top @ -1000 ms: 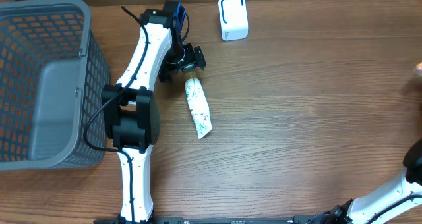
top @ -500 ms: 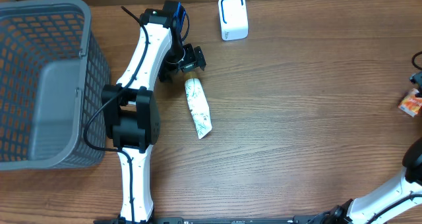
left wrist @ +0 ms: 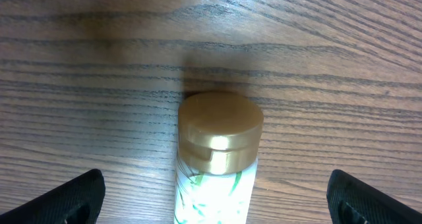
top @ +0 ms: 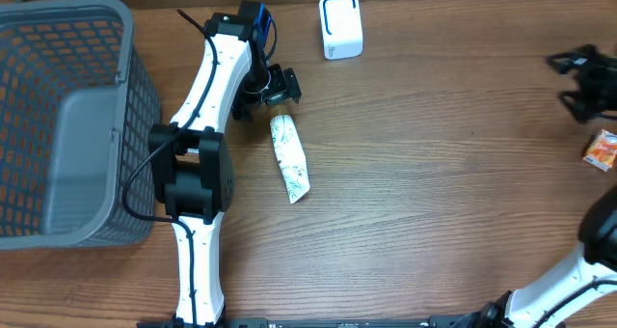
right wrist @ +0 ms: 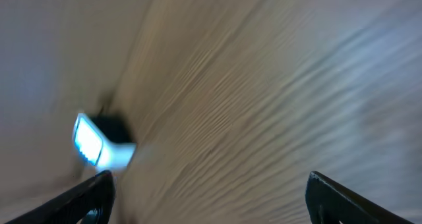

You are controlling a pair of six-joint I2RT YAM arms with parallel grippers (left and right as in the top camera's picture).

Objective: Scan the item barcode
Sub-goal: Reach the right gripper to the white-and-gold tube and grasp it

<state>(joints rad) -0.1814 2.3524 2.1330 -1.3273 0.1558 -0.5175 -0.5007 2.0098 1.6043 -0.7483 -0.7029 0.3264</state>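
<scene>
Tube point(top: 289, 159) of white plastic printed with green leaves lies flat on the wooden surface point(top: 434, 193), on the left arm's side, with its gold cap point(left wrist: 219, 125) pointing toward the far edge. We see the left hand point(top: 270, 96) set over that cap end with its fingers point(left wrist: 72, 199) spread wide. In the left wrist view the cap sits between them and clear of both, so nothing is gripped.

Beyond the cap and a little to the right, apart from the tube, stands the white scanner point(top: 340, 26) with its blue-rimmed window. A grey mesh basket point(top: 67, 125) fills the left edge, beside the left arm.

We find the right hand point(top: 576, 83) at the far right edge of the surface, well apart from the tube. Its wrist view is blurred, yet both fingertips point(right wrist: 82, 196) show wide apart with only wood grain between them, and the scanner appears there as a pale blue smear. An orange packet point(top: 603, 150) lies near this hand, not touching it.
</scene>
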